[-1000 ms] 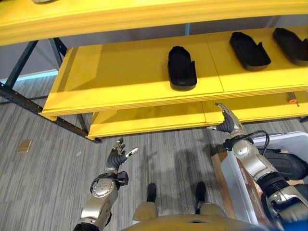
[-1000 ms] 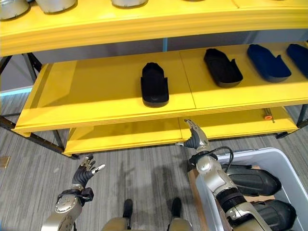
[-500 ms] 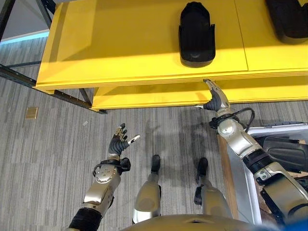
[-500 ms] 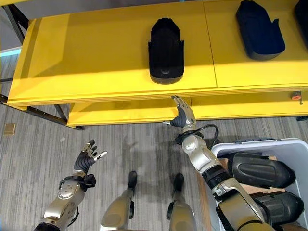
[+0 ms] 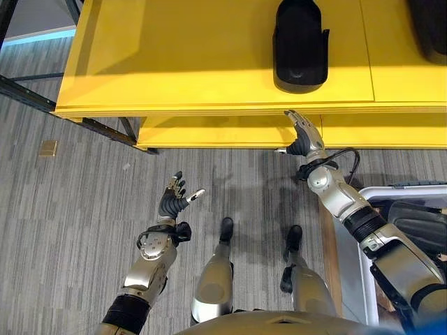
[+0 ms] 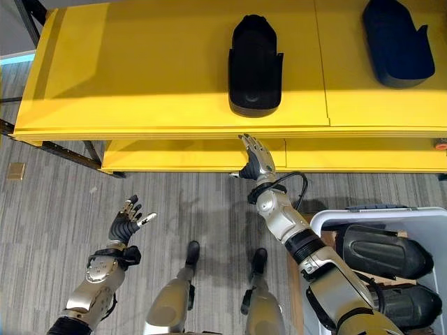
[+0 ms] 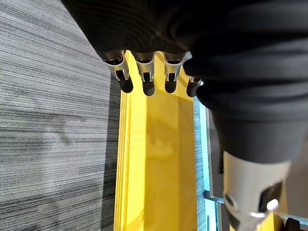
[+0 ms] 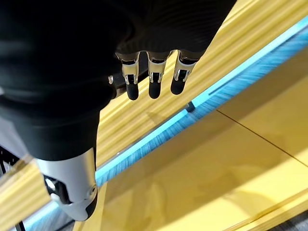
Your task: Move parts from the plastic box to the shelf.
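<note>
The yellow shelf (image 6: 140,77) stretches across in front of the robot, with a lower yellow board (image 6: 174,155) showing beneath its front edge. On the upper board lies one black part (image 6: 255,64), and farther along toward the robot's right sits a second dark part (image 6: 399,42), well apart from the first. The right robot hand (image 6: 255,159) is lifted up just below the front edge of the shelf, almost under the nearer black part, with its fingers straight and slightly spread and nothing in them; seen from its own wrist, the dark-tipped fingers (image 8: 150,79) hang in a loose row in front of the yellow boards. The left robot hand (image 6: 128,223) is held out over the grey striped floor (image 6: 56,209), well away from the shelf, palm facing inward with fingers fanned apart and thumb off to the side, carrying nothing; its wrist view shows the fingers (image 7: 144,77) extended above the edge of a yellow board. Down at the robot's right stands the pale plastic box (image 6: 328,218), and inside it lie more black parts (image 6: 380,252) stacked one beside another. A small tan square (image 6: 15,171) lies on the floor off to the robot's left.
</note>
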Robot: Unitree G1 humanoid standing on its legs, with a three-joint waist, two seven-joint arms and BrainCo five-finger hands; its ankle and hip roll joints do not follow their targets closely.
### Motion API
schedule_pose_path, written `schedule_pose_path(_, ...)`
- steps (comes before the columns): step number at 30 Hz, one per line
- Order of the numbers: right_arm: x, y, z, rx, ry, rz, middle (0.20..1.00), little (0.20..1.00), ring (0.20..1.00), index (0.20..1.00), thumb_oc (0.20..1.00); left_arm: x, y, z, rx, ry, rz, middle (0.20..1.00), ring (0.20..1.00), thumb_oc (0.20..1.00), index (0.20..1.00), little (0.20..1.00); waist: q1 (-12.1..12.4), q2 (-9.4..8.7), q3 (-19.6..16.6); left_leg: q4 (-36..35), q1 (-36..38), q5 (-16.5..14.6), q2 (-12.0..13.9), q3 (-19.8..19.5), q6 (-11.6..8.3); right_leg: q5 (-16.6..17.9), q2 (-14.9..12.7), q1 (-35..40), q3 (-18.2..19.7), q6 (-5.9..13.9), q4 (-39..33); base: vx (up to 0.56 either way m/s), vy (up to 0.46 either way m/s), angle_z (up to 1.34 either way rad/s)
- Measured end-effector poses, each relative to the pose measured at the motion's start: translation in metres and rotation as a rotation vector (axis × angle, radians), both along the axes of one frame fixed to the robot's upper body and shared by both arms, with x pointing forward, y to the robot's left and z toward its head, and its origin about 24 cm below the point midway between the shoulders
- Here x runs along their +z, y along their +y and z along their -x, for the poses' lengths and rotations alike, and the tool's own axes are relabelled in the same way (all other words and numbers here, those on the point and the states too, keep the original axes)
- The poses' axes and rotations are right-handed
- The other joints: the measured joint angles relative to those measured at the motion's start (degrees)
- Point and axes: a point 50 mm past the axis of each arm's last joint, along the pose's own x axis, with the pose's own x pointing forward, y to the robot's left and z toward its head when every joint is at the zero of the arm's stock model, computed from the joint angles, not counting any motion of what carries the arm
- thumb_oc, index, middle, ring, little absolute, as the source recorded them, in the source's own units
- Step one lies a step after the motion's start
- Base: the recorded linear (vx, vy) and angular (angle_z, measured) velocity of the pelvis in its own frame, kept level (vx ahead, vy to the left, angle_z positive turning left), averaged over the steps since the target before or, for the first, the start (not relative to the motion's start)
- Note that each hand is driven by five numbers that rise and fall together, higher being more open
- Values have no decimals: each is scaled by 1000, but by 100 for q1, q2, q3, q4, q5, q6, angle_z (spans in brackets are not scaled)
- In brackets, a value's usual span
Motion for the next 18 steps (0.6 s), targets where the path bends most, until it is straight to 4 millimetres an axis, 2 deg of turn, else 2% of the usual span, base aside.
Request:
schedule_pose_path(3,2,0,-2,-2,-17,46,1000,1000,1000,1000,1000,0,0,0,1,-3,-1,1000,1000,1000,1000,1000,39,-13,12,12,-19,0,-9,-13,0,-2,-7,-5,-9,2,0,-5,3,1)
schedule_pose_path(6,19,-1,-11,-17,-84,134,1000,1000,1000,1000,1000,2,1,-1,0,-10,-4,1000,1000,1000,1000,1000,39,-71,84,71,-65,0,-12,-32,0,3,-7,-17,-16,1,0,-6,3,1)
schedule_pose_path(10,30,-8,-14,-38,-132,203,1000,1000,1000,1000,1000,3,1,-1,0,-19,-6,1000,1000,1000,1000,1000,39,-83,173,83,-73,0,-13,-35,0,14,-7,-16,-16,-1,0,0,0,0)
schedule_pose_path(18,35,-29,-17,-107,-148,305,1000,1000,1000,1000,1000,4,2,-2,1,-26,-6,1000,1000,1000,1000,1000,28,-89,180,82,-87,0,-14,-32,0,13,-7,-33,-17,-1,1,0,0,0)
